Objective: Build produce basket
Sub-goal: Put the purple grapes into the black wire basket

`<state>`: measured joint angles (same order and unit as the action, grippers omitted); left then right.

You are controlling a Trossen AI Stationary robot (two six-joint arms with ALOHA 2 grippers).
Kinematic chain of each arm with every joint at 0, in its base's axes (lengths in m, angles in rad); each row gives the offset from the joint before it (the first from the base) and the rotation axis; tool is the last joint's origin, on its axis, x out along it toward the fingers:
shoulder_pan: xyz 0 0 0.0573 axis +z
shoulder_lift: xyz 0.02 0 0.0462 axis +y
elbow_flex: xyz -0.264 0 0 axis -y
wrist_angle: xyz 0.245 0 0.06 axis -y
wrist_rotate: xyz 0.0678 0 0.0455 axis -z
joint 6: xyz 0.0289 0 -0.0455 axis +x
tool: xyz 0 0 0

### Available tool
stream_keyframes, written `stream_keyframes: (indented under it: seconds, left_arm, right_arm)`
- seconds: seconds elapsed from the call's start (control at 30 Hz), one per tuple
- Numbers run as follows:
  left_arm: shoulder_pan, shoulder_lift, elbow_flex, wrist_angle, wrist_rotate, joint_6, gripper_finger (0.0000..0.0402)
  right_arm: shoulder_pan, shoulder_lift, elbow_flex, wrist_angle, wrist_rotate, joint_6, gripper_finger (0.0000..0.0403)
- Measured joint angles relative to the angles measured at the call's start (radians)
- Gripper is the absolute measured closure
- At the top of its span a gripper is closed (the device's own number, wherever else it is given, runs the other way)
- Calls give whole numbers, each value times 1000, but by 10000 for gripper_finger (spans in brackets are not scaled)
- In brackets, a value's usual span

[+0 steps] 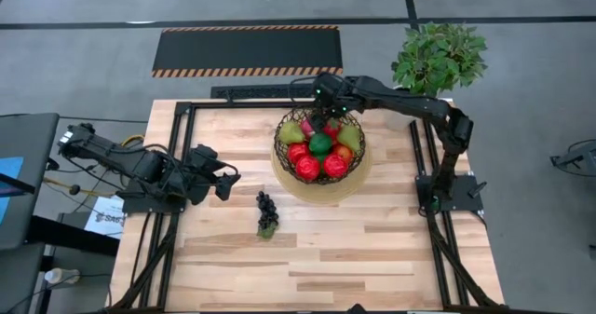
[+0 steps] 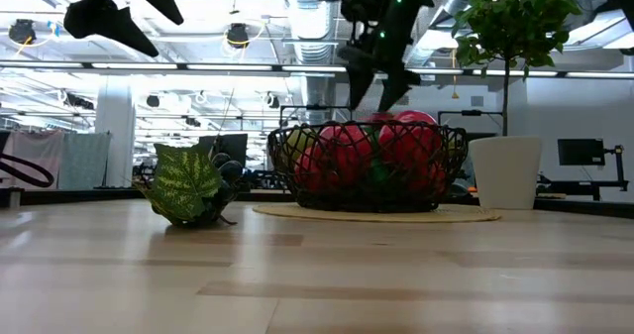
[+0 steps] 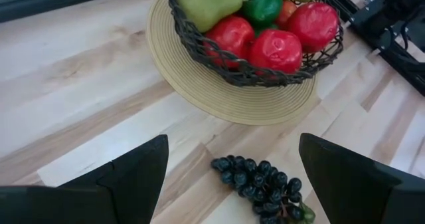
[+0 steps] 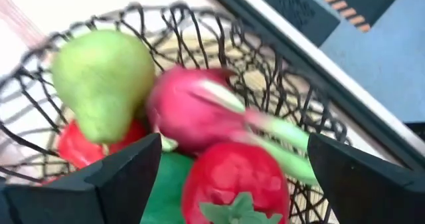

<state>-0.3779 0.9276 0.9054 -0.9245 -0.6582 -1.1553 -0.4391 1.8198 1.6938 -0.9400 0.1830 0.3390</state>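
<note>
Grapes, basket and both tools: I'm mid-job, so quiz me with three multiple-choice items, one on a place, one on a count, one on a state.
1. Where is the bunch of dark grapes?
A. Inside the basket
B. On the wooden table, outside the basket
C. Held in the left tool

2. How many green pears show in the basket from above?
A. None
B. Two
C. Five

3. How do the left tool's fingers stand?
A. Open and empty
B. Shut on the grapes
C. Shut on a pear

Key:
1 B: the grapes lie on the table, apart from the basket.
2 B: two pears sit at the basket's far side.
3 A: the left tool shows spread fingers with the grapes beyond them on the table.

The right tool hovers open over the basket's fruit.
</note>
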Motion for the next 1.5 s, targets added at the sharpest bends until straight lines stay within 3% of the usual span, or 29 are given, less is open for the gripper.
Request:
stream_keyframes:
  seconds: [0.27,0.5,0.8,1.2,1.5]
  left_arm:
    - [0,0,0,-1,5,0,77]
    - [0,0,0,-1,6,37,77]
    - [-1,2,0,-36,37,52,77]
    - [-6,2,-1,-99,67,80,77]
    - [-6,2,-1,-98,71,95,77]
  right_arm:
    - [65,0,73,20,-3,8,7]
    - [252,9,70,218,-53,29,11]
    - [459,185,66,457,29,60,10]
    - [589,386,65,513,75,332,12]
    - [635,503,66,523,77,446,13]
